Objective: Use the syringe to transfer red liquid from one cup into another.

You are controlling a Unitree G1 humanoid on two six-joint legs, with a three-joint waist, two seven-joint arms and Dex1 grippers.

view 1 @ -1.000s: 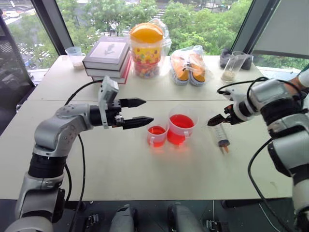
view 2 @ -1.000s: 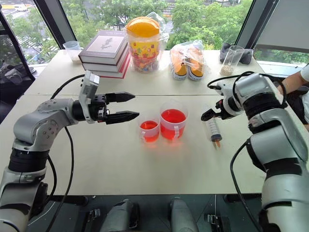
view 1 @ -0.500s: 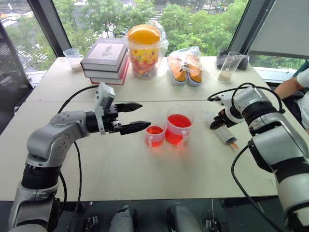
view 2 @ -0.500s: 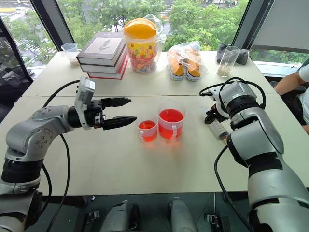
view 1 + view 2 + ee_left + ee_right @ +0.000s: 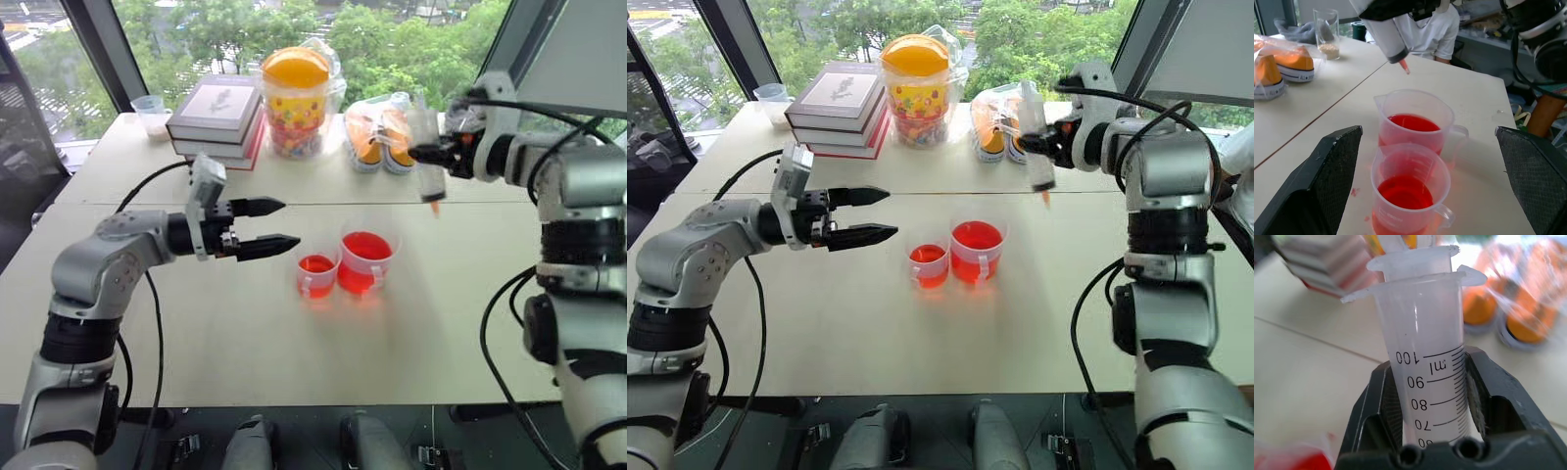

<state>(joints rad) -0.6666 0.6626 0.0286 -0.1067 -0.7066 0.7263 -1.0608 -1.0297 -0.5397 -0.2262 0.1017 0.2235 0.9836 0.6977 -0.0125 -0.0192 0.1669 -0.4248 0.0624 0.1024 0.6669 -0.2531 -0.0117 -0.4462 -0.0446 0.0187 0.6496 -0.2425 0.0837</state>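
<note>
My right gripper (image 5: 426,154) is shut on the barrel of the clear syringe (image 5: 428,166), which hangs upright with its orange tip (image 5: 1404,66) pointing down. It is in the air above and behind the larger handled cup (image 5: 364,260). The right wrist view shows both fingers (image 5: 1376,406) clamped on the syringe (image 5: 1425,357) near its upper marks. The red liquid (image 5: 366,245) fills part of this cup. The smaller cup (image 5: 316,275), touching its left side, also holds some. My left gripper (image 5: 279,223) is open and level, pointing at the cups from their left.
At the back of the table (image 5: 245,343) stand stacked books (image 5: 217,113), a jar with an orange lid (image 5: 297,98), bagged orange shoes (image 5: 382,132) and a small clear cup (image 5: 152,113). A glass with grains (image 5: 1326,34) and a seated person (image 5: 1440,29) are on the right.
My right gripper closed on the syringe lying on the table, lifted it and swung it up toward the middle, turning it tip down. The left gripper stayed put.
</note>
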